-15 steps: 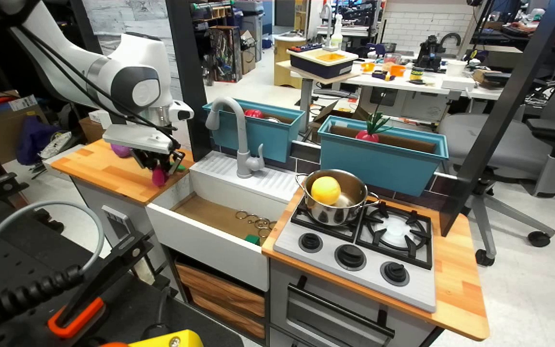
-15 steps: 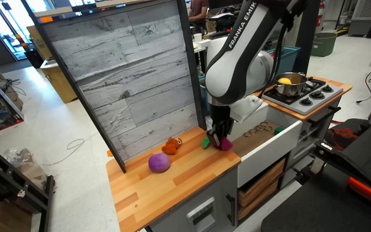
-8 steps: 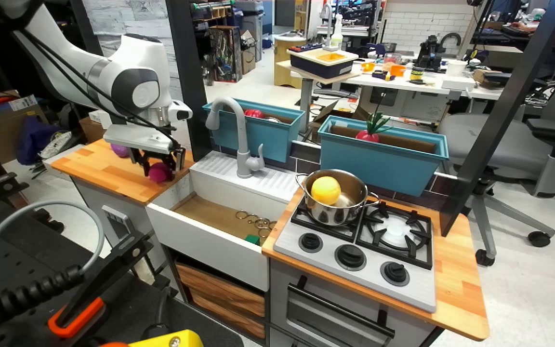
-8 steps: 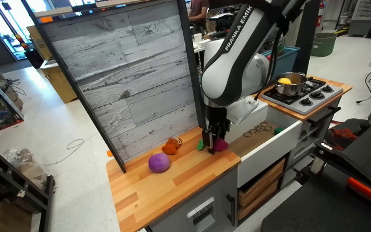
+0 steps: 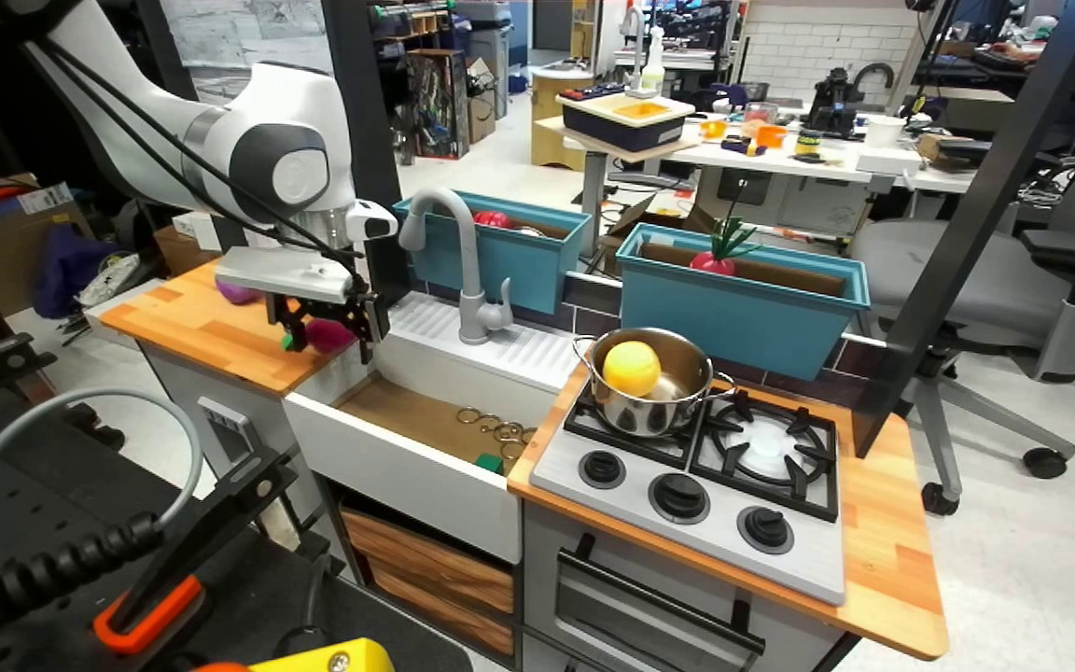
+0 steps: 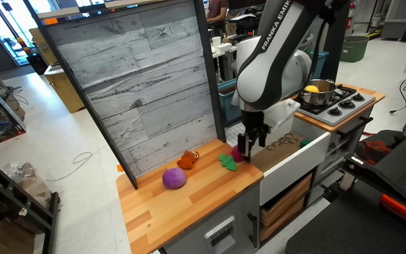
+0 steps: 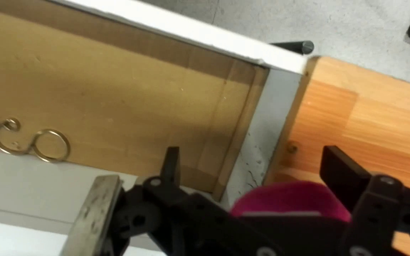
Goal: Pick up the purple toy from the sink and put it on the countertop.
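The purple toy, reddish-purple with green leaves, lies on the wooden countertop right at the edge beside the sink. In an exterior view one finger partly covers it. My gripper is open, its two fingers spread wide with nothing clamped between them. Seen from the wrist view, the fingertips of the gripper straddle the border of sink and countertop. The toy shows low between them, nearer the right-hand finger, its lower part hidden by the gripper.
A purple ball and an orange toy sit further along the countertop. Metal rings and a green block lie in the sink. The grey faucet rises behind it. A pot holding a yellow fruit stands on the stove.
The gripper was shut on the purple toy a second ago and has opened. It has shifted toward the sink, and the toy now lies free on the countertop with its leaves showing.
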You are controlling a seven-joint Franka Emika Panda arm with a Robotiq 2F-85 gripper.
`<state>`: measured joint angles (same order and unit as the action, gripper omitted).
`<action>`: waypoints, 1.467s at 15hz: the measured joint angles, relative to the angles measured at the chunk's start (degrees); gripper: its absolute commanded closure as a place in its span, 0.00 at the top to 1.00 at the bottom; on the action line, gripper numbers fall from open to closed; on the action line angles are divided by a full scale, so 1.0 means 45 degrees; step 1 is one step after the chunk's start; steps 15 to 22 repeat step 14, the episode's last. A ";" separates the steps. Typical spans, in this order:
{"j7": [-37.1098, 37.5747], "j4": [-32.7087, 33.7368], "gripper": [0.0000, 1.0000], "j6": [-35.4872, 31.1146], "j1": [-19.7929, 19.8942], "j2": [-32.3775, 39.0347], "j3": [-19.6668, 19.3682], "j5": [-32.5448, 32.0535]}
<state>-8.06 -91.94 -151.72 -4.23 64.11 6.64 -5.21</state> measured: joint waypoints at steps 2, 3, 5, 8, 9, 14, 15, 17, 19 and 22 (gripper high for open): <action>0.0225 -0.1051 1.00 0.0294 -0.0050 -0.0763 -0.0543 -0.0033; 0.0375 -0.1586 1.00 0.0553 -0.0153 -0.1184 -0.0901 -0.0096; 0.0700 -0.2605 1.00 0.1023 -0.0424 -0.2012 -0.1615 -0.0429; 0.1252 -0.4033 1.00 0.1220 -0.0680 -0.3249 -0.2450 -0.0912; 0.1374 -0.4465 1.00 0.1222 -0.0678 -0.3669 -0.2627 -0.1004; 0.1268 -0.6154 1.00 0.1215 0.0499 -0.5960 -0.2267 -0.0121; 0.1268 -0.6154 1.00 0.1215 0.0499 -0.5960 -0.2267 -0.0121; 0.1268 -0.6154 1.00 0.1215 0.0499 -0.5960 -0.2267 -0.0121; 0.1268 -0.6154 1.00 0.1215 0.0499 -0.5960 -0.2267 -0.0121; 0.1268 -0.6154 1.00 0.1215 0.0499 -0.5960 -0.2267 -0.0121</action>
